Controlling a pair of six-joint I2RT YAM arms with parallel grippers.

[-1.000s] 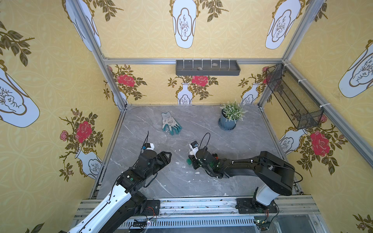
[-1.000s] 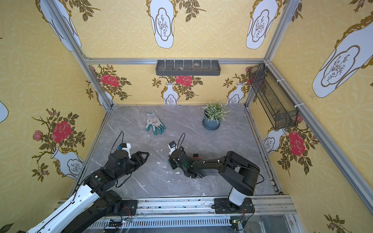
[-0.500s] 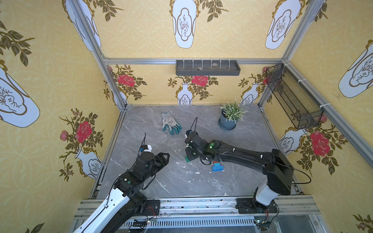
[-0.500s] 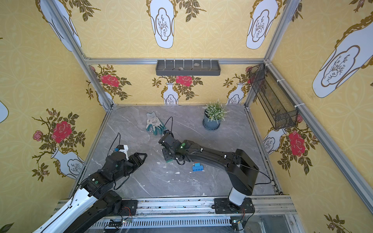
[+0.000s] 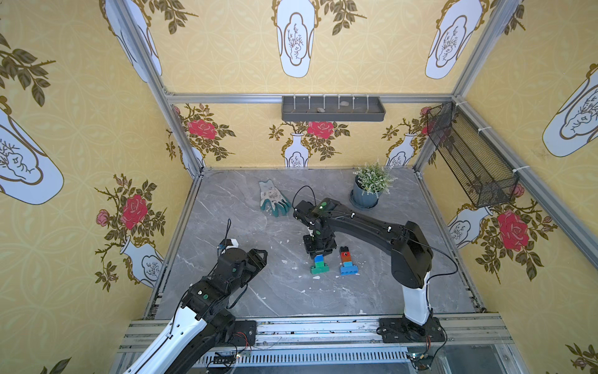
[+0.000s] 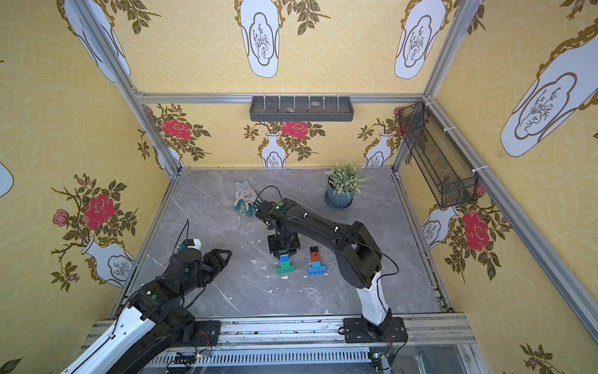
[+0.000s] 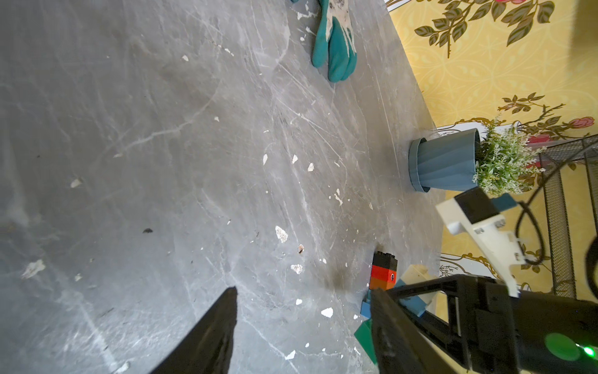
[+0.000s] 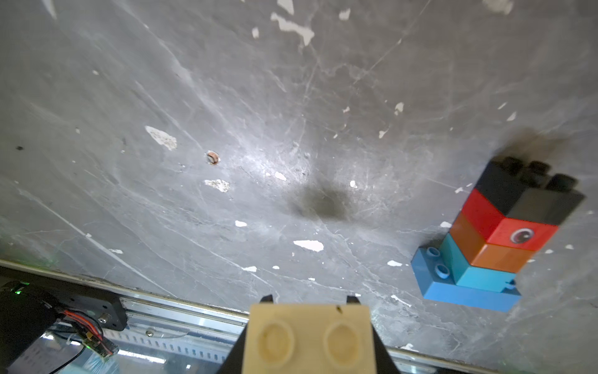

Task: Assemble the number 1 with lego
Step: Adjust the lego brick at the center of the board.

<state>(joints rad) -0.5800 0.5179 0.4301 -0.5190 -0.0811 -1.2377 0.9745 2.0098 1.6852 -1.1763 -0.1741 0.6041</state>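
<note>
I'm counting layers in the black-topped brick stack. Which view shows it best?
The right wrist view: the black-topped stack is close and unobstructed, all five layers distinct. Both top views show it small, from above. The left wrist view hides part of its base.

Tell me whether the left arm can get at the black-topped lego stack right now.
Probably not directly. The right gripper, clamped on the green-based stack, stands between the open left gripper and the black-topped stack; it would have to go around.

Glove (image 5: 272, 198) and potted plant (image 5: 371, 183) on marble table (image 5: 226, 210)
</note>
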